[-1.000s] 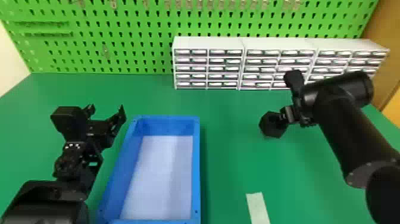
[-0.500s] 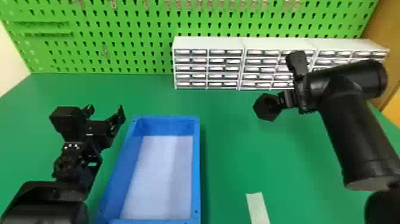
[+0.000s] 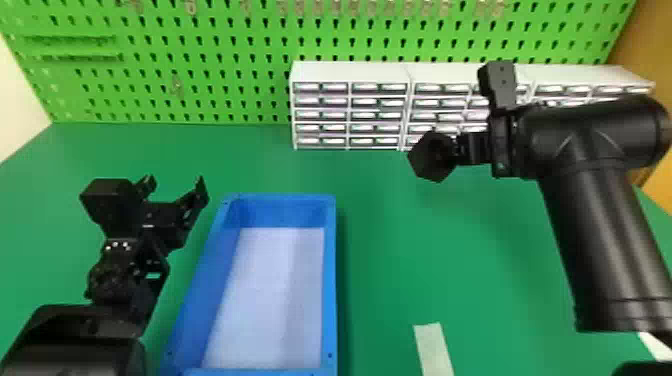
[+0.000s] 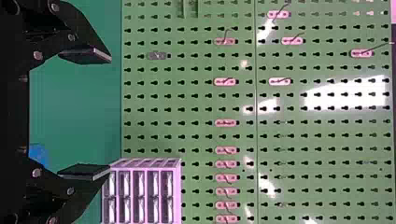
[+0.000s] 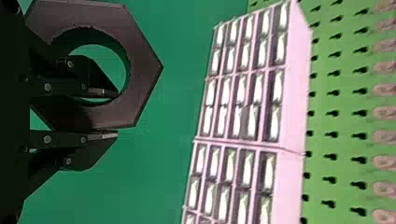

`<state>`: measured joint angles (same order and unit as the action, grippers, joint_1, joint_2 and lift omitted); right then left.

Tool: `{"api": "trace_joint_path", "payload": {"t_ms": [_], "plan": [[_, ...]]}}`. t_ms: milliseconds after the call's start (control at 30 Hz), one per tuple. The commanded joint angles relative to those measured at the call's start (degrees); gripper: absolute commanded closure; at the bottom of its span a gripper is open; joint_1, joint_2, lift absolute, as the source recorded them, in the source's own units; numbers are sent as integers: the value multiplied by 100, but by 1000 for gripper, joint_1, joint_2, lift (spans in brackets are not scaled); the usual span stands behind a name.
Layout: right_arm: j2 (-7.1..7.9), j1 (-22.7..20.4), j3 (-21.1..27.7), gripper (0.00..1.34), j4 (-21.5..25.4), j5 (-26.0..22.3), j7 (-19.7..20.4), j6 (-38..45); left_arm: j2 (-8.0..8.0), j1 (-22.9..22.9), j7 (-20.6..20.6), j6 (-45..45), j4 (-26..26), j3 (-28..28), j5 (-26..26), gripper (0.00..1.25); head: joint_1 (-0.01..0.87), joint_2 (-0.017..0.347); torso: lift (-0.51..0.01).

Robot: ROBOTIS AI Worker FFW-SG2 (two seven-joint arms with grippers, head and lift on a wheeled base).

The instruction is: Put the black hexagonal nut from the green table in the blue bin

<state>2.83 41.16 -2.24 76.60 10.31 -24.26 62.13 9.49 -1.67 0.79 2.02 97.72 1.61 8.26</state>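
- Head view: toward two o'clock, the right gripper point(image 3: 448, 150) and right arm point(image 3: 595, 200) hide part of the drawer units point(image 3: 350, 72).
- Toward eight o'clock, the left arm point(image 3: 70, 350) is cut off; toward seven, the blue bin's point(image 3: 330, 280) near end.
- Toward five, the pale strip point(image 3: 434, 347) is cut off.
- Toward twelve, hooks point(image 3: 317, 7) are blurred.
- Right wrist view: the right gripper hides part of the nut point(image 5: 144, 67).
- Left wrist view: the left gripper point(image 3: 176, 185) partly hides the blue bin.

One nut point(image 5: 144, 77), one bin point(image 3: 270, 300) (three cabinets point(image 3: 445, 102))
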Motion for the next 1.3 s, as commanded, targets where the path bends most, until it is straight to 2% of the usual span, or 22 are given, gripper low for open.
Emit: {"api": "trace_joint_path", "payload": {"t_ms": [0, 300, 600, 1267], "plan": [[-2, -152, -66, 1038, 426, -153, 0, 19, 0, 0, 0, 0, 1, 6, 0, 418, 686, 52, -97], [7, -424, -286, 1038, 1129, -460, 0, 28, 0, 0, 0, 0, 10, 6, 9, 418, 686, 52, -97], [60, -547, -857, 1038, 1551, -864, 0, 10, 0, -9, 0, 0, 10, 15, 0, 418, 686, 52, -97], [174, -530, -2290, 1036, 1929, -1708, 0, -51, 0, -18, 0, 0, 19, 15, 18, 418, 686, 52, -97]]}}
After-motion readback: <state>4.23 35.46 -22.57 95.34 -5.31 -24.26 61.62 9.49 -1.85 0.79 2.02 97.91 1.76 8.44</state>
